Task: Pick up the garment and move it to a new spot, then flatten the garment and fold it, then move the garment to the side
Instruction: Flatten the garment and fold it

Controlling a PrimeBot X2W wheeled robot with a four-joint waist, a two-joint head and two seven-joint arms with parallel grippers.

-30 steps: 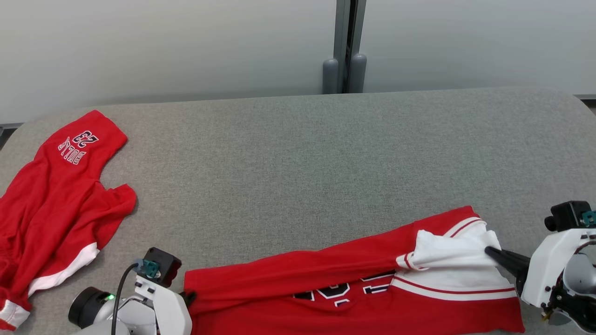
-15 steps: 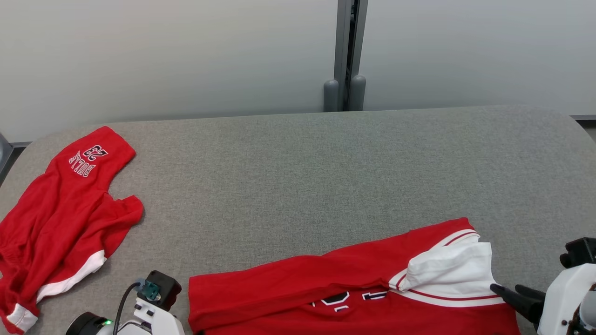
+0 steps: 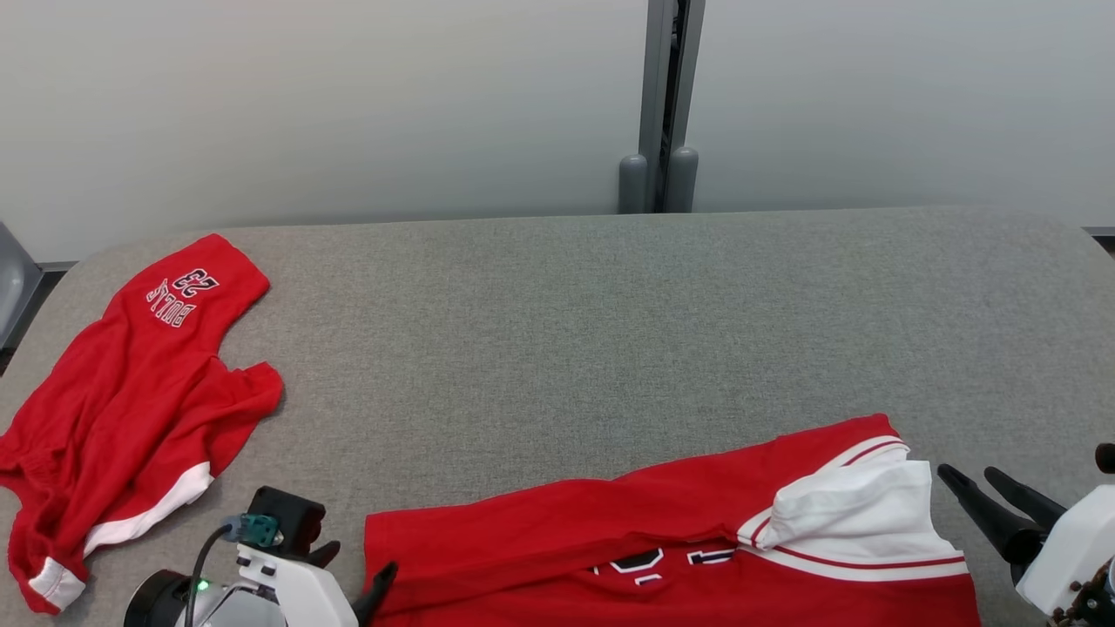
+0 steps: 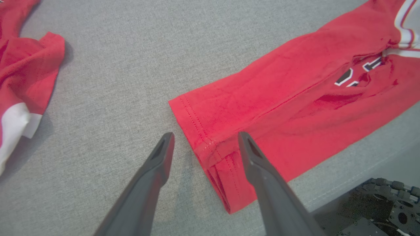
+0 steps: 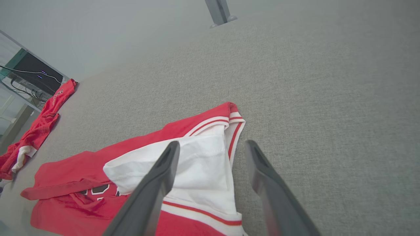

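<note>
Most of the grey fabric-covered table lies bare, from its far edge by the pale wall down to the middle. That leaves wide free room between the two red pieces. Its near edge is cut off in the head view. The red folded jersey with white, red-striped trim lies along the near side, right of centre. Its lower part runs out of the head view, and its black-and-white lettering is half tucked under a fold and unreadable. The crumpled red garment with a white hem sits at the table's left edge, well apart. The left gripper has its jaws spread and straddles the jersey's stitched left corner; whether it touches the cloth cannot be told. The right gripper, jaws likewise apart, holds nothing just beside the white trimmed end.
</note>
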